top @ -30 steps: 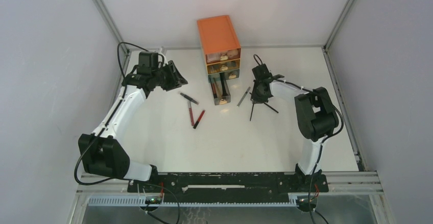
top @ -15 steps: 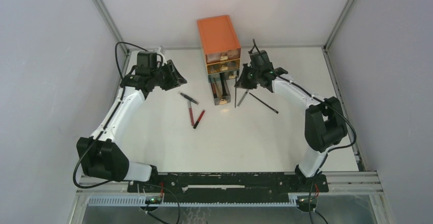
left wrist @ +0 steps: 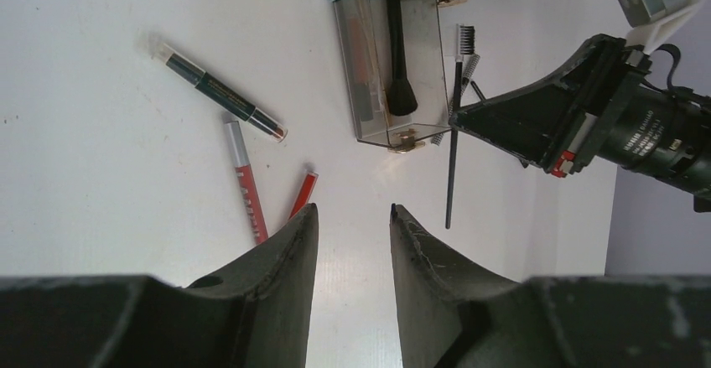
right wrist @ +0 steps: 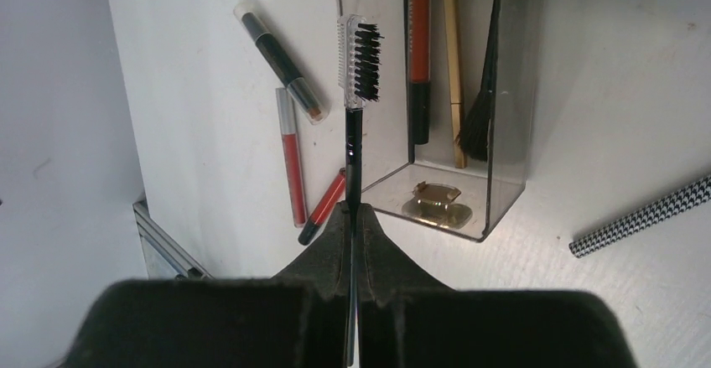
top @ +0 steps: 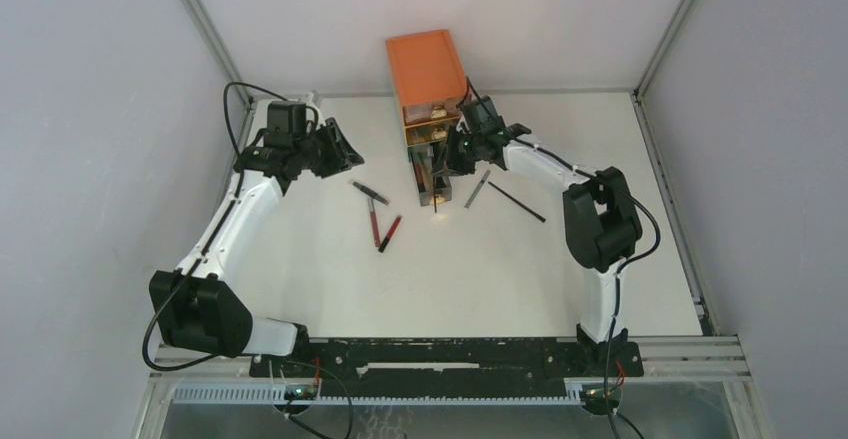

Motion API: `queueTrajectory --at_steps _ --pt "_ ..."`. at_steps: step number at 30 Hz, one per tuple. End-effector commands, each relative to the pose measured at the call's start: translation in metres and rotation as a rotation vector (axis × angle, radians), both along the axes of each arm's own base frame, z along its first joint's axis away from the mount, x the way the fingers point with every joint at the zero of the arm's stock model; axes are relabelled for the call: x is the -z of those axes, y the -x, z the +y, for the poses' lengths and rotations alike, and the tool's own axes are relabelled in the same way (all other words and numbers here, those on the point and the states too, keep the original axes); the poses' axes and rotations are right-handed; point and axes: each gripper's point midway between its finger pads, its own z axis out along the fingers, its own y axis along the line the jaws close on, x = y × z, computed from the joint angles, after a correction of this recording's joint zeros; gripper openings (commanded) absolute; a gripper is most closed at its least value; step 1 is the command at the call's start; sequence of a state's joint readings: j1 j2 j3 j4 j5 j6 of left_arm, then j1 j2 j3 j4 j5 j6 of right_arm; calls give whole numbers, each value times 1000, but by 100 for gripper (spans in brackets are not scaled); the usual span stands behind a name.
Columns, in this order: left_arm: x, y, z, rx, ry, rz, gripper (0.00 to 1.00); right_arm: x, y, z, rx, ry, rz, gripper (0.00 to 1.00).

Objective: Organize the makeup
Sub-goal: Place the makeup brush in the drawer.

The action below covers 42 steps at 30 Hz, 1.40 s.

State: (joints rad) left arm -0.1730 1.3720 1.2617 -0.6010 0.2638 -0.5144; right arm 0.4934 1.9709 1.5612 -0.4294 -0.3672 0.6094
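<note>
**Brow brush held at the open drawer: placement step**

Right gripper [right wrist: 353, 217] is clamped on the thin handle of a black brow brush [right wrist: 354, 133], bristle head pointing away from the wrist. The brush runs roughly parallel to the pulled-out clear drawer [right wrist: 511, 108] of the orange chest [top: 425, 64]. The wrist views disagree on which long wall it hangs by, so it is raised; I cannot tell whether it is over the cavity.

The drawer already holds a red pencil [right wrist: 419, 41], a gold stick [right wrist: 454, 66] and a black brush [right wrist: 482, 108].

Left gripper [left wrist: 353, 210] has its jaws apart, holds nothing, and hovers well apart from the drawer.

Loose on the table: a black pencil [left wrist: 220, 93], a red tube [left wrist: 246, 182], a short red pencil [left wrist: 303, 194] and a houndstooth stick [right wrist: 641, 217].

Judgement on the move: centre the brush over the drawer's width and keep it lengthwise. Lower it until the head clears the walls, and only then release. Dropped from height, it may bounce out or bridge a wall.
</note>
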Motion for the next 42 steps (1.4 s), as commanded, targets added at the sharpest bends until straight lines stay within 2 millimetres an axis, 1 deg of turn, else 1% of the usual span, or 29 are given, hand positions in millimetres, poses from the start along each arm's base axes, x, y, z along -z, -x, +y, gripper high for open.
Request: queueTrajectory --at_steps 1,7,11,12,13,15,16,18,19,23,26,28,29,30,33,35,38,42 --pt "-9 4 8 -3 -21 -45 42 -11 -13 8 22 -20 -18 0" --pt "-9 4 7 -3 -17 -45 41 5 -27 11 52 3 3 0" --pt "-11 4 8 -5 -21 -49 42 9 -37 14 69 7 5 1" --pt "-11 4 9 -5 -22 -49 41 9 -40 14 76 6 -1 4" --pt "-11 4 9 -5 -22 -49 41 9 -42 14 83 7 -6 8" --pt "-11 5 8 -4 -20 -47 42 6 -45 15 85 5 -19 27" --pt "-11 4 8 -2 -18 -48 41 4 -46 15 86 0 -25 34" --pt "-12 4 8 -3 -18 -48 42 -2 -47 13 90 0 -44 44" --pt "-12 3 8 -2 -18 -48 41 -7 -47 11 94 -1 -61 48" --pt "-14 3 7 0 -15 -52 42 -22 -42 4 101 -12 -111 49" --pt "-14 3 7 1 -16 -52 41 -32 -34 -6 101 -5 -145 46" --pt "-13 3 7 0 -16 -51 42 -38 -30 -18 109 24 -180 44" --pt "-13 4 7 0 -17 -50 42 -38 -28 -28 120 49 -197 43" --pt "-13 4 8 -2 -17 -51 42 -34 -26 -43 143 94 -207 43" --pt "-14 4 7 1 -14 -54 42 -28 -20 -80 162 177 -236 44" --pt "-14 3 6 5 -10 -57 42 -19 -16 -105 178 263 -235 45" --pt "-14 3 4 13 0 -57 42 2 -7 -141 187 405 -203 45" --pt "-11 3 3 17 4 -48 42 27 6 -181 173 523 -148 48"
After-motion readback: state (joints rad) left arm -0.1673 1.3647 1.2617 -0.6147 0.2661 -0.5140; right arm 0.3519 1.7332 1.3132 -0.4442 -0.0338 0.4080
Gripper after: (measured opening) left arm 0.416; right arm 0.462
